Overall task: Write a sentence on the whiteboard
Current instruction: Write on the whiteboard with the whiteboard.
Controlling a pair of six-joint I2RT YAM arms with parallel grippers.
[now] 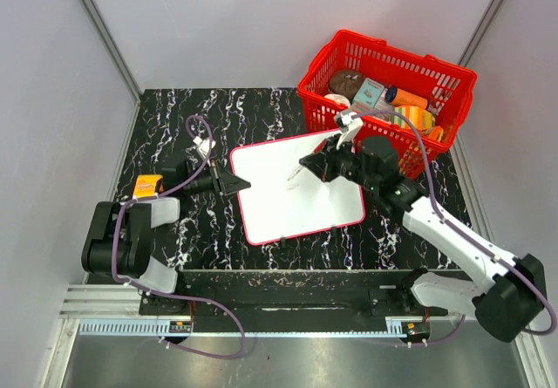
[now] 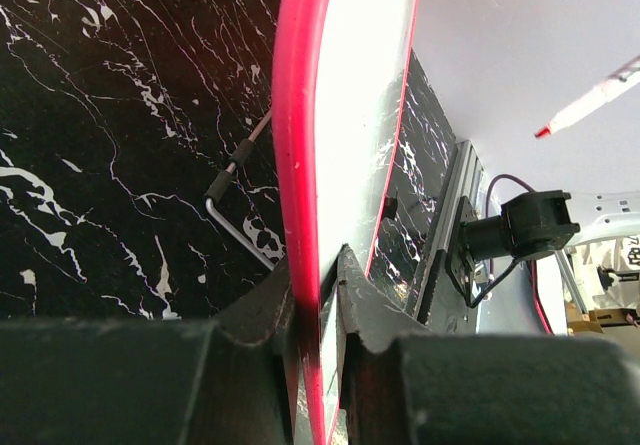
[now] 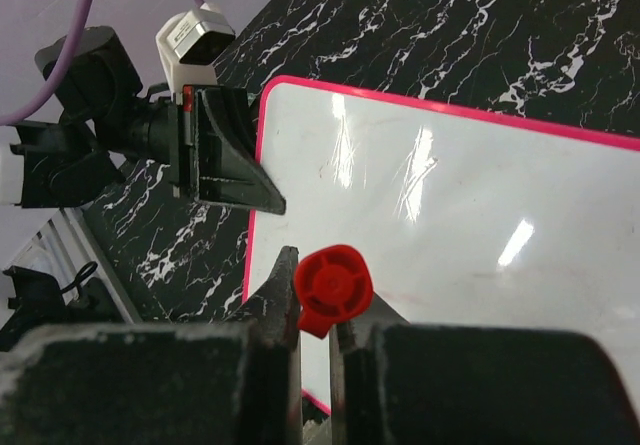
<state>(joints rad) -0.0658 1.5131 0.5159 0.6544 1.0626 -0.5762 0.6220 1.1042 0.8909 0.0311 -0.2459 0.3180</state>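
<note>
Board: the whiteboard is held up over mid-worktop between the two arms. No writing shows on it, only faint smudges.
Left pincer: the left pincer is narrow and pinched on the board's red left edge.
Right pincer: the right pincer is closed on a marker with the red butt end between its fingers. The tip points down over the board's upper middle; I cannot tell whether it touches.
Risk, board: the hold is thin and on one edge only. Hard pen pressure far from it would likely swing or slide the board and smear the letters.
Risk, marker: it looks gripped near its back end, so pushing down may tilt it or slide it back through the fingers. The line would then fade or skip.
Risk, basket: the red basket stands just beside the right arm, so strokes running rightward could nudge it.
Surface: the worktop is black with white marble veins. The board is glossy and carries bright lamp reflections.
Room: pale grey walls with metal struts in the corners and a metal rail along the near edge.
</note>
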